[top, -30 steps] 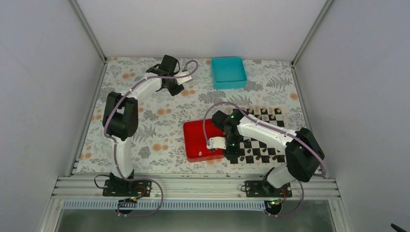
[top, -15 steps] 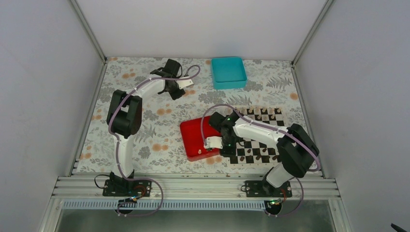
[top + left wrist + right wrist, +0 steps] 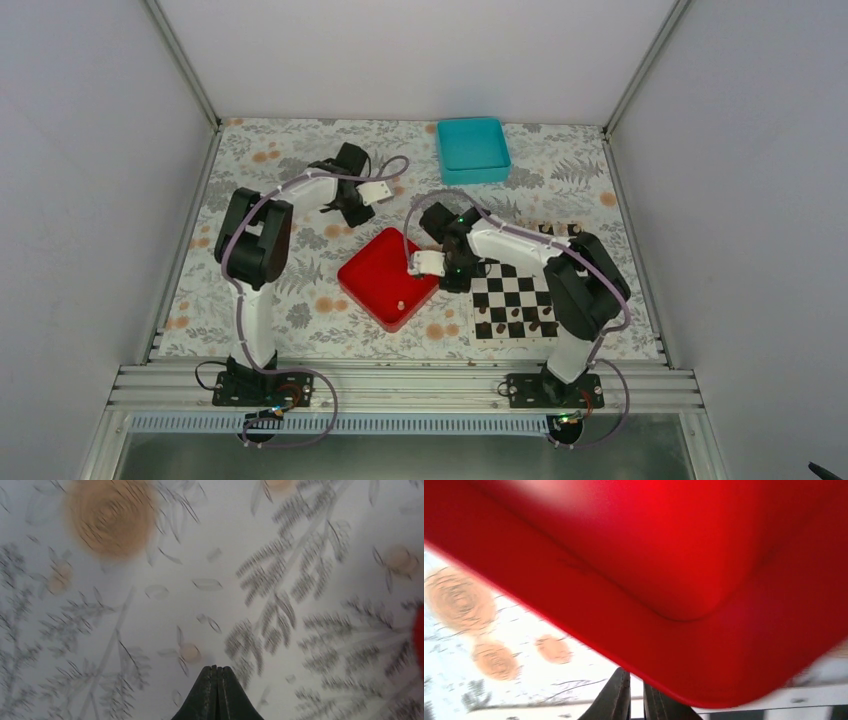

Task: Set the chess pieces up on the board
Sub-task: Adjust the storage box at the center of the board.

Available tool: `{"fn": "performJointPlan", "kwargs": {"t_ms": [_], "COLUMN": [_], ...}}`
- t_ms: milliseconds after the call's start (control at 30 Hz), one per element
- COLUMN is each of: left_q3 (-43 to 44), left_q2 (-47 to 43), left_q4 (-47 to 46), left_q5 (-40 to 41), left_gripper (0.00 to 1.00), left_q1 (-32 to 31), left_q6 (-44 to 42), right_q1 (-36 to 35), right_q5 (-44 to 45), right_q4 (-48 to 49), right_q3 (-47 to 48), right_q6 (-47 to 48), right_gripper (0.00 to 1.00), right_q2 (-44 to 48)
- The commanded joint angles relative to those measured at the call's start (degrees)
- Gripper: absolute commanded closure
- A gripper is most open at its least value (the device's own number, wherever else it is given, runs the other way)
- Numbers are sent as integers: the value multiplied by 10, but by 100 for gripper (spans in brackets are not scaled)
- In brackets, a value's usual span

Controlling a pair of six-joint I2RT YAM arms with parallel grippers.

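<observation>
The black-and-white board (image 3: 522, 287) lies at the right, with small dark pieces along its near rows and pale ones along its far rows. The red tray (image 3: 385, 270) sits turned like a diamond to the left of the board. One tiny pale chess piece (image 3: 401, 305) lies in it. My right gripper (image 3: 443, 272) is at the tray's right corner. In the right wrist view its jaws (image 3: 636, 674) are nearly closed under the tray's rim (image 3: 674, 555). My left gripper (image 3: 358, 208) hovers above the tablecloth behind the tray. Its jaws (image 3: 216, 669) are shut and empty.
A teal tray (image 3: 473, 148) stands at the back centre. The floral tablecloth (image 3: 300, 290) covers the table. White walls with metal posts close in the sides and back. A metal rail runs along the near edge.
The right gripper moved left and away from me, and the red tray slid left off the board's edge and turned about 45 degrees. The left gripper moved nearer, toward the tray.
</observation>
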State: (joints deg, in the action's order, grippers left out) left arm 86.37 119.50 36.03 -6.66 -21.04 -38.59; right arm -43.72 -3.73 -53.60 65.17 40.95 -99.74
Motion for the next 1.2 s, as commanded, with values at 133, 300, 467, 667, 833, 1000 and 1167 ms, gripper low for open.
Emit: {"fn": "performJointPlan", "kwargs": {"t_ms": [133, 300, 467, 667, 833, 1000, 1167], "left_q3": [-102, -157, -202, -229, -227, -203, -176], "left_q2": [-112, -166, -191, -192, -187, -183, -185], "left_q4": [20, 40, 36, 4, -13, -44, -66], "left_q5": [6, -3, -12, -9, -3, 52, 71], "left_gripper": [98, 98, 98, 98, 98, 71, 19], "left_q1": [13, 14, 14, 16, 22, 55, 88], "left_q6": [-17, -17, -15, -13, -12, -25, -22], "right_q1": [52, 53, 53, 41, 3, -64, -103], "right_q5": [-30, -45, -56, -63, -51, -20, -7], "right_q4": [20, -9, -30, -60, -67, -106, -107], "right_q3": [104, 171, 185, 172, 199, 256, 292], "right_q6": [45, 49, 51, 28, -1, -28, -48], "right_gripper": [89, 89, 89, 87, 71, 41, 28], "right_q2": [-75, -120, -106, -67, -35, -75, -129]}}
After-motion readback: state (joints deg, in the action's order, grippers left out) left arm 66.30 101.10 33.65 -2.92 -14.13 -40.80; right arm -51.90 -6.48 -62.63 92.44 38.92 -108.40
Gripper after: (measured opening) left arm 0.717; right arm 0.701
